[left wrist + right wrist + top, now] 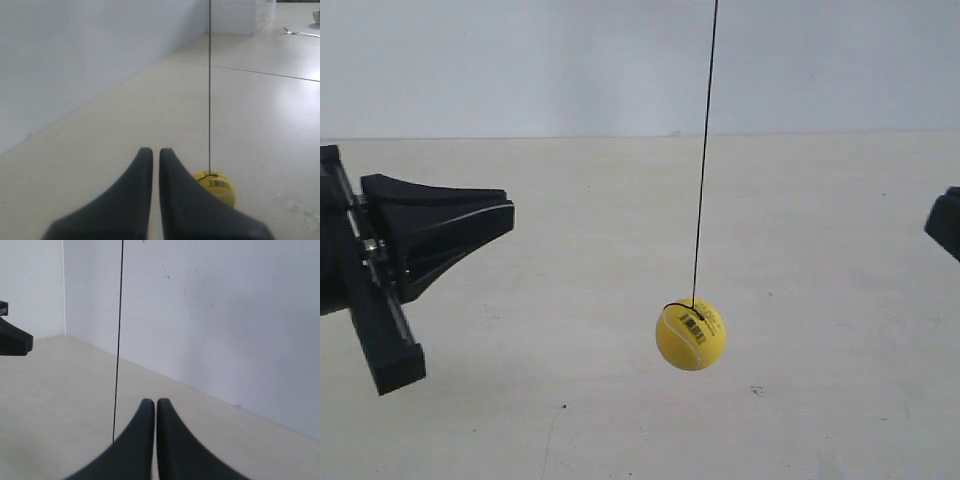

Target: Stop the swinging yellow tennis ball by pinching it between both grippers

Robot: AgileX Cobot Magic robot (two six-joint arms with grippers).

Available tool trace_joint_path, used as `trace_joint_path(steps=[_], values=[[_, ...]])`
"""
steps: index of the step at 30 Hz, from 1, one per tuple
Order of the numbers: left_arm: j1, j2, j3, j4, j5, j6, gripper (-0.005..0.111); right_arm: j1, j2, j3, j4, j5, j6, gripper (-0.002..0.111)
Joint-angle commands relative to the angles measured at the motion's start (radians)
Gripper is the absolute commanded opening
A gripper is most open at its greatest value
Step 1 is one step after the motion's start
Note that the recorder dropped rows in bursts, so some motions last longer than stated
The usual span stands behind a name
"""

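I see the tennis ball (691, 334) hanging on its thin string (703, 150) over the pale table (620, 420), roughly between the two arms. It is nearer the gripper at the exterior view's left (506, 212), while the gripper at the exterior view's right (946, 222) only just pokes into view, well apart from it.

From the left wrist view, the left gripper (155, 151) has its jaws drawn almost together, with only a thin slit between them, and it holds nothing. The ball (216, 186) sits just past one finger, to the side of the tip line. The right gripper (154, 401) is likewise nearly closed and empty. From there I see only the string (118, 340), not the ball.

I judge the ball to be light, fuzzy and a little springy, so the felt should grip well. Since it hangs free, a push from one side alone would likely send it swinging. I would meet it at its widest part, on opposite sides and level with its centre, staying below the string and its loop.
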Motion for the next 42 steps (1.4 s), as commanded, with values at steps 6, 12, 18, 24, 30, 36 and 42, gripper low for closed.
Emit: trace_joint_path(steps=[6, 12, 18, 24, 30, 36, 42], values=[[0.001, -0.269, 0.095, -0.096, 0.028, -0.005, 0.005, 0.002, -0.272, 0.058, 0.029, 0.080, 0.007, 0.000], [0.001, -0.413, 0.141, -0.096, 0.029, -0.005, 0.005, 0.002, -0.323, 0.058, 0.029, 0.122, 0.060, 0.000], [0.001, -0.461, 0.160, -0.096, 0.022, -0.044, 0.005, 0.002, -0.323, 0.058, 0.029, 0.131, 0.127, 0.000], [0.001, -0.461, 0.166, -0.038, 0.014, -0.129, 0.005, 0.002, -0.323, 0.058, 0.029, 0.131, 0.125, 0.000], [0.001, -0.461, 0.166, -0.041, 0.014, -0.129, 0.005, 0.002, -0.323, 0.058, 0.029, 0.131, 0.125, 0.000], [0.001, -0.461, 0.166, -0.041, 0.014, -0.129, 0.005, 0.002, -0.323, 0.058, 0.029, 0.131, 0.125, 0.000], [0.001, -0.461, 0.166, -0.041, 0.014, -0.129, 0.005, 0.002, -0.323, 0.058, 0.149, 0.145, 0.097, 0.000]])
